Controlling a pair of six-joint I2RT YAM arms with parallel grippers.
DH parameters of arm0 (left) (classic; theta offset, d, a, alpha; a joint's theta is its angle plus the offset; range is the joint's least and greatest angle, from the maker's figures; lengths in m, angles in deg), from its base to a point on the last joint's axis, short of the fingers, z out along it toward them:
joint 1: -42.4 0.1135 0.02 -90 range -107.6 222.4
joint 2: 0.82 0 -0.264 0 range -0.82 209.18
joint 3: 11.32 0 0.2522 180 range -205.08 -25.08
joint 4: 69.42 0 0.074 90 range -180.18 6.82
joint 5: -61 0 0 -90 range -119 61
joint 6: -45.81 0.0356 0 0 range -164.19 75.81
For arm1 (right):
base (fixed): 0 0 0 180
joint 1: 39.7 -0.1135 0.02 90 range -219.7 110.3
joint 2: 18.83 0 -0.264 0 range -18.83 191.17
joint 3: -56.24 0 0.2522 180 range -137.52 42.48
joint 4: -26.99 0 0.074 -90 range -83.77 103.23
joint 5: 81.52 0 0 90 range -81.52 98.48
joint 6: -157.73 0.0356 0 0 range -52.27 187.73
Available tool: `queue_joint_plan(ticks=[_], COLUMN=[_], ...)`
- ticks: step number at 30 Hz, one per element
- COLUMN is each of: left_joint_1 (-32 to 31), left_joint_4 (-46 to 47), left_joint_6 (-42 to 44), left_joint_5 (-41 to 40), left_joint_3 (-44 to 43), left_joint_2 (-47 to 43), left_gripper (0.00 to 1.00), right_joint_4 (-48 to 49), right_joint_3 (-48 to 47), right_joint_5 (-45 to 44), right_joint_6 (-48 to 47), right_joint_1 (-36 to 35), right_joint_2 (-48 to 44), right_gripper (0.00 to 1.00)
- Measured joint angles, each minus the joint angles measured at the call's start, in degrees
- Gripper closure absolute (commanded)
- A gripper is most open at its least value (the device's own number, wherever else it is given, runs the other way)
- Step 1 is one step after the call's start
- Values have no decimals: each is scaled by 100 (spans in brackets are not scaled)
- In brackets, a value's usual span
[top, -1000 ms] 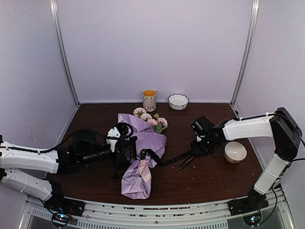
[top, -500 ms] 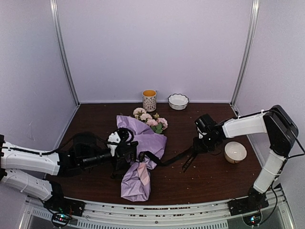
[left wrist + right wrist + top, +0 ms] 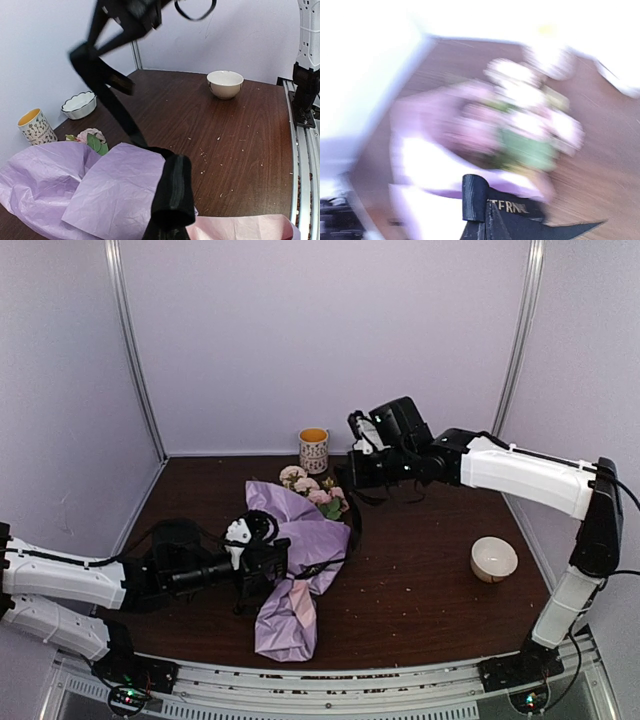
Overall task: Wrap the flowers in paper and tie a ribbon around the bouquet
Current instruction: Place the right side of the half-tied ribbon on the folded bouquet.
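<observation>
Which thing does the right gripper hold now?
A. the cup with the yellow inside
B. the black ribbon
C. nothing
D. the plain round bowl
B: in the top view the right gripper is raised over the flower heads, and the black ribbon hangs from it down to the bouquet; the right wrist view shows the lettered ribbon at its shut fingers.

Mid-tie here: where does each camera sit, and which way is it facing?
Top external: high behind the robot, looking down the table; left pincer and right pincer show, the bouquet between them.
Left wrist: low over the paper, facing the table's right side and the round bowl; right pincer overhead, holding the ribbon.
Right wrist: blurred, looking down on the flowers; ribbon at the bottom edge.
Shared: both wrist views show ribbon and paper.
</observation>
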Motion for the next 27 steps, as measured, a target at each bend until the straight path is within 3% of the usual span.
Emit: queue_joint_plan(ticks=[3,9,11,18,23,27], left_joint_1=[0,0,0,0,0,0], left_joint_4=[195,533,739,1003,1091,1104], left_joint_6=[35,125,146,181,181,181], left_joint_5=[76,260,310,345,389,389], left_joint_3=[109,420,588,756,754,754], left_joint_2=[0,-103,-227,-317,-313,-313], left_gripper=[100,100,100,100,100,100], right_joint_4=[328,702,691,330,208,111], right_joint_3=[-960,-3685,-4124,-3971,-3724,-3005], right_joint_5=[376,1360,1572,1790,1781,1663], right_joint_6=[-46,-144,-160,-68,-199,-363], right_joint_1=[-780,-1895,-2044,-2009,-1954,-1908], right_joint_2=[186,1860,2310,2752,2599,1976], right_gripper=[100,99,89,46,43,43])
